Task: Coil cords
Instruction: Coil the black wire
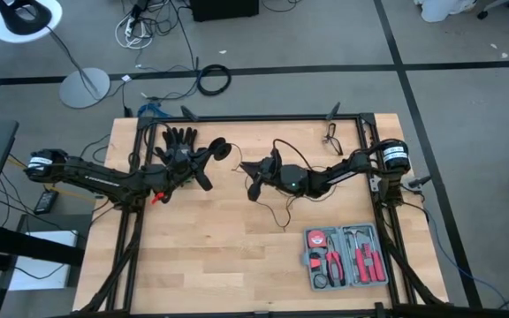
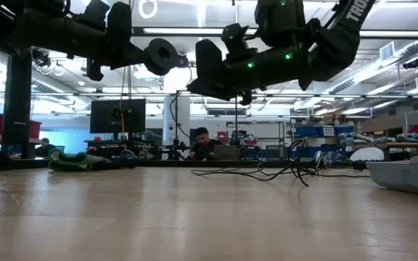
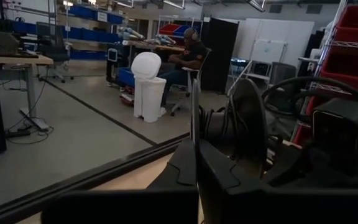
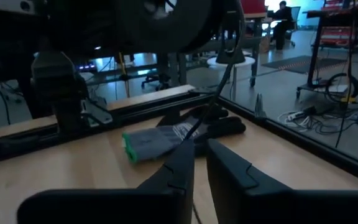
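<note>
The cord is a thin black wire (image 4: 211,99) ending in a small round black disc (image 2: 162,56). My left gripper (image 1: 212,155) is above the table's far left part, shut on the disc. My right gripper (image 4: 199,163) is close by on the disc's right, level, with the wire running into the narrow gap between its fingers. Slack wire trails down over the table (image 1: 281,216), and a loose tangle of it (image 2: 281,171) lies at the far right. My left gripper holds the disc (image 1: 222,148) by its edge between the shut fingers, coming level from the table's left; the disc is lifted clear of the table. My right gripper has the wire (image 4: 192,135) loose between its two fingertips, coming level from the right. From there the wire rises to the disc on the left.
A black glove with a grey and green cuff (image 4: 160,142) lies on the table at the far left, below the disc. An open grey tool case (image 1: 345,258) sits near the front right. A dark frame rail (image 1: 263,118) runs along the far edge.
</note>
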